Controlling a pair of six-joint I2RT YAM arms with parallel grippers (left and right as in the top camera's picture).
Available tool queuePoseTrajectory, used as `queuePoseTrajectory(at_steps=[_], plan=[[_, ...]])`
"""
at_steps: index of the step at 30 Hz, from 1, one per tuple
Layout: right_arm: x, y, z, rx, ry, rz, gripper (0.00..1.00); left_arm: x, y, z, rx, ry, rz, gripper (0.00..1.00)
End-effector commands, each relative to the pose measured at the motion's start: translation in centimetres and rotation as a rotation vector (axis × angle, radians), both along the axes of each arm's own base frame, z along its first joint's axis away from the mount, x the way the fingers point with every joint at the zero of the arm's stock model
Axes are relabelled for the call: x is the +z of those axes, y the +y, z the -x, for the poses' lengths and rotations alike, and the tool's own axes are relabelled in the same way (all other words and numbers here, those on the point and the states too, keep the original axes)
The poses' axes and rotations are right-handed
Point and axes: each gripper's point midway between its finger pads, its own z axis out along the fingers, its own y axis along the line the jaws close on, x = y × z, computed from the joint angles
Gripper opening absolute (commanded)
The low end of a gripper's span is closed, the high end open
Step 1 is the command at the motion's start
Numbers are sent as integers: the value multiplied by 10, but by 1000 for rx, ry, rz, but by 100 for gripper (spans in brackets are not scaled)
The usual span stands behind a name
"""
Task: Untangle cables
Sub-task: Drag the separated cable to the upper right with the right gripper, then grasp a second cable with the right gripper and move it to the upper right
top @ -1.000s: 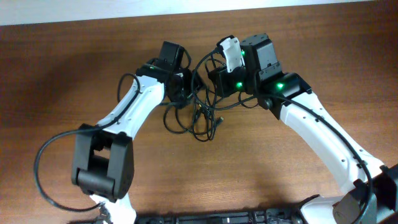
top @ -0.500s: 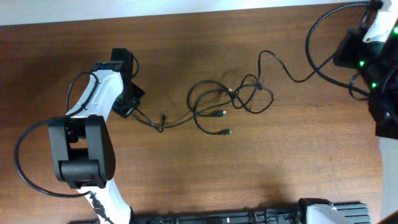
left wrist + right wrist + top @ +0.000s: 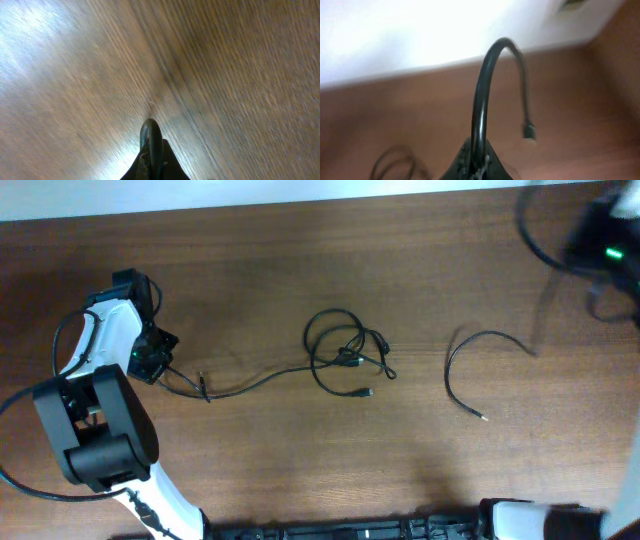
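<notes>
Cables lie on the wooden table as a small knot of loops near its middle. One strand runs left from the knot to the left gripper near the table's left edge. In the left wrist view, its jaws are pinched together on this thin strand. A separate curved cable lies right of the knot, apart from it. The right gripper appears blurred at the upper right corner. In the right wrist view it is clamped on a black cord that arches upward and ends in a small plug. That cord is the curved cable.
</notes>
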Motion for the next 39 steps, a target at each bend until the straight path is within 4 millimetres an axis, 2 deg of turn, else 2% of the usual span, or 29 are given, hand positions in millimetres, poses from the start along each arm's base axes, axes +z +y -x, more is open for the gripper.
queuePoseTrajectory(at_steps=[1, 2, 3, 4, 5, 6, 7, 10, 11, 13, 15, 16, 17, 18, 19, 20, 22, 24, 26, 27, 28, 29, 30, 31, 34, 36, 37, 38, 39], plan=[[-58, 7, -47, 71, 146, -42, 4, -5, -8, -1, 0, 0, 56, 5], [-73, -16, -68, 13, 165, 67, 4, -5, -8, 0, 0, 0, 56, 6], [-73, -47, -79, -109, 152, 162, 4, -5, -8, -1, 0, 0, 56, 10], [-61, -82, -83, -250, 110, 256, 4, -5, -8, -1, 0, 0, 56, 9], [-46, -110, -81, -360, 65, 314, 4, -5, -8, -1, 0, 0, 56, 7], [-14, -152, -73, -484, -8, 434, 4, -5, -8, -1, 0, -1, 56, 8], [13, -182, -69, -510, -60, 545, 4, -5, -8, -1, 0, -1, 56, 13], [56, -248, -53, -582, -198, 638, 4, -5, -8, -1, 0, -1, 56, 13], [62, -257, -59, -509, -266, 608, 4, -5, -8, -1, 0, -1, 56, 13], [54, -256, -85, -297, -361, 529, 4, -5, -8, -1, 0, -2, 56, 12], [10, -269, -123, -276, -376, 384, 4, -5, -8, -3, 0, -10, 54, 11], [-15, -269, -143, -258, -364, 332, 4, -5, -8, -4, 0, -13, 53, 10], [-36, -257, -164, -176, -361, 289, 4, -5, -7, -5, 0, -16, 53, 9], [-48, -237, -183, -90, -386, 222, 4, -5, -7, -5, 0, -20, 52, 8], [-47, -224, -196, -59, -420, 209, 4, -5, -7, -8, -1, -33, 50, 7], [-47, -217, -203, -46, -430, 212, 4, -5, -6, -10, 0, -40, 48, 6], [-73, -221, -212, -64, -388, 182, 4, -5, -5, -14, -1, -57, 45, 7], [-127, -244, -218, -148, -277, 172, 4, -5, -5, -16, -1, -63, 43, 7], [-211, -265, -215, -220, -89, 136, 4, -5, -6, -16, -3, -63, 43, 7], [-257, -267, -208, -232, 25, 101, 4, -5, -8, -17, -8, -64, 47, 7], [-282, -264, -202, -229, 91, 73, 5, -5, -10, -17, -13, -64, 49, 7], [-306, -258, -194, -221, 166, 41, 35, -5, -15, -19, -21, -66, 59, 7], [-311, -255, -190, -220, 192, 28, 99, -6, -23, -20, -38, -68, 69, 8], [-304, -253, -188, -248, 186, -6, 99, -6, -28, -21, -50, -68, 75, 10], [-223, -242, -169, -283, 120, -22, 99, -6, -56, -28, -104, -83, 126, 12], [-155, -201, -137, -203, 88, -75, 99, -5, -94, -51, -254, -176, 261, 13], [-136, -163, -118, -118, 112, -151, 99, -1, -113, -66, -330, -240, 304, 35], [-133, -139, -105, -75, 153, -196, 99, -1, -119, -70, -348, -254, 301, 71], [-136, -101, -85, -15, 244, -260, 99, 0, -127, -71, -368, -256, 299, 99]])
